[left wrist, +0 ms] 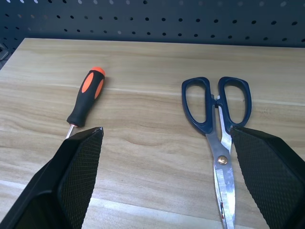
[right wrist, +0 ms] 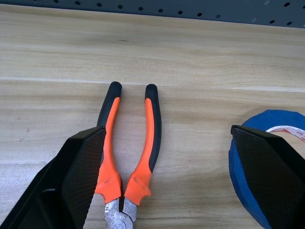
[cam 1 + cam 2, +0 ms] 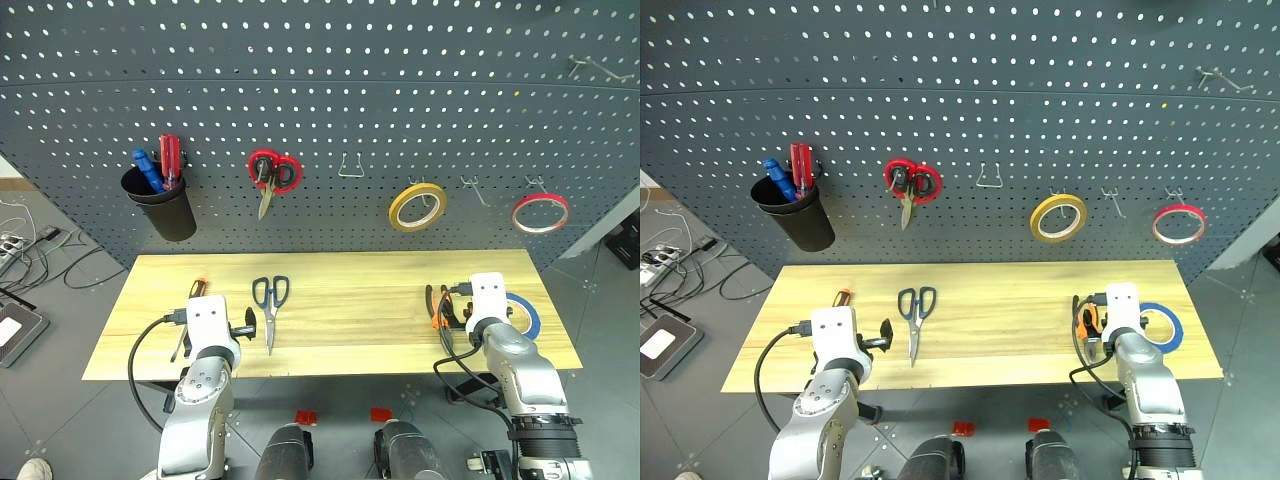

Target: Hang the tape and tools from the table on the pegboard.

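The left gripper [image 1: 164, 179] stands wide open with nothing between its fingers [image 1: 71, 181], hovering over the near left part of the table [image 3: 350, 330]. Just to its left lies the orange-and-black screwdriver [image 1: 86, 95], handle pointing away toward the far edge. Just to its right lie the dark-blue-handled scissors [image 1: 217, 124], closed, handles far and blades near.

The right gripper [image 2: 167, 183] is likewise spread wide and holds nothing, above the near right part of the table. Between its fingers [image 2: 78, 181] the orange-and-black pliers [image 2: 128, 143] lie flat on the wood, handles toward the far edge and steel jaws near. The blue tape roll [image 2: 248, 186] rests flat just to the right of the pliers, apart from them.

Behind the table stands the pegboard [image 3: 330, 70]. On it, from left to right, hang a black cup [image 3: 165, 205] holding a blue and a red screwdriver, red-handled scissors [image 3: 270, 175], a bare wire hook [image 3: 350, 168], a yellow tape roll [image 3: 417, 205] and a red tape roll [image 3: 540, 212].
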Controlling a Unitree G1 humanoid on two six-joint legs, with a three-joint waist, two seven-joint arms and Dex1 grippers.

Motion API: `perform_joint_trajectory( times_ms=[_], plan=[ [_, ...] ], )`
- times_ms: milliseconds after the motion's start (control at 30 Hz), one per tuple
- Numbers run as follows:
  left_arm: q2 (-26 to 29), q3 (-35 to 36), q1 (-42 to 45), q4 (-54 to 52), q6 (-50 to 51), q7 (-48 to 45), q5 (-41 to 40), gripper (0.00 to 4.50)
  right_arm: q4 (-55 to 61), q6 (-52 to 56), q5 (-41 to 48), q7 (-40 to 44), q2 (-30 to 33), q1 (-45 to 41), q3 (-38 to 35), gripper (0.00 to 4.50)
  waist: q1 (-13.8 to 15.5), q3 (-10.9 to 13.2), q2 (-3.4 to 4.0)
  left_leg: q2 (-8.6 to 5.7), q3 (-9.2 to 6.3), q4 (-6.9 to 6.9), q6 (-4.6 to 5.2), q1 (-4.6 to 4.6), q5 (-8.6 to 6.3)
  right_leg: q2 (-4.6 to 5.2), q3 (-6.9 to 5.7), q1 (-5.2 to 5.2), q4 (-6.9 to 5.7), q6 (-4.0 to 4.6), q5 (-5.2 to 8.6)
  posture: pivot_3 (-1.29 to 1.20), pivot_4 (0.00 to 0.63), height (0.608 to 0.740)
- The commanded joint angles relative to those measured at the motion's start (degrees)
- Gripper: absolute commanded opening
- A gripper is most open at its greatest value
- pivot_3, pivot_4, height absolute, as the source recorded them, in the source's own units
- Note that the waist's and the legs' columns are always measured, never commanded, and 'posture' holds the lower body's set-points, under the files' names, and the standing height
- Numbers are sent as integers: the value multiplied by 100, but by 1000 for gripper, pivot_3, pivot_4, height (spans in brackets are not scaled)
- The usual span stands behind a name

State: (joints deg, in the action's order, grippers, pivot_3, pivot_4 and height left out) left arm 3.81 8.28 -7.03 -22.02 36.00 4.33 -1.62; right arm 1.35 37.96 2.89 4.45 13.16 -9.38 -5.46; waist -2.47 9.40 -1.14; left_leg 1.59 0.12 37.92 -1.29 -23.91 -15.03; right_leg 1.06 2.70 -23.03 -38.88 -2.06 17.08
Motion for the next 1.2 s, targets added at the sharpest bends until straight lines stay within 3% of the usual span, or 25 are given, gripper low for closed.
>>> perform_joint_trajectory(
  times_ms=[33, 467, 667, 867, 1200],
  plan=[
    [3, 80, -74, -258, -66, 48, 46, 4484, 87, -69, -3, 36, 28, -49, -18, 4500, 2, 0, 0, 0, 0, 0, 0, 0, 0, 0, 0, 0, 0, 0, 0, -85, 197, 740],
    [149, -45, -159, -371, -44, -106, 66, 4484, 278, 10, -41, 270, 292, 44, -10, 4500, 7, 4, 0, -1, 0, 0, 0, -1, 0, 1, 0, -1, 0, 0, 0, -96, 201, 740],
    [869, -212, 197, -369, -157, -1412, -585, 4484, 888, 372, 100, 956, 1034, 381, -1, 4500, -6, 89, -2, -1, -1, 1, 0, 0, 0, 0, -1, -1, -1, 1, 1, -124, 232, 740],
    [1626, -937, 1213, -3, -312, -2974, -1022, 4484, 570, 529, 235, 1574, 1717, 43, -92, 4500, -76, 310, 2, -5, -2, 5, 0, 2, 1, 0, -4, 2, -8, 1, 0, -162, 283, 740],
    [1776, -1939, 3088, 1647, -1188, -4958, -1230, 4484, 48, 952, 463, 2430, 2403, -468, -11, 4500, -250, 753, -3, -3, -1, 16, 1, -4, 3, 1, -3, 0, -13, 0, -1, -210, 376, 740]
  ],
)
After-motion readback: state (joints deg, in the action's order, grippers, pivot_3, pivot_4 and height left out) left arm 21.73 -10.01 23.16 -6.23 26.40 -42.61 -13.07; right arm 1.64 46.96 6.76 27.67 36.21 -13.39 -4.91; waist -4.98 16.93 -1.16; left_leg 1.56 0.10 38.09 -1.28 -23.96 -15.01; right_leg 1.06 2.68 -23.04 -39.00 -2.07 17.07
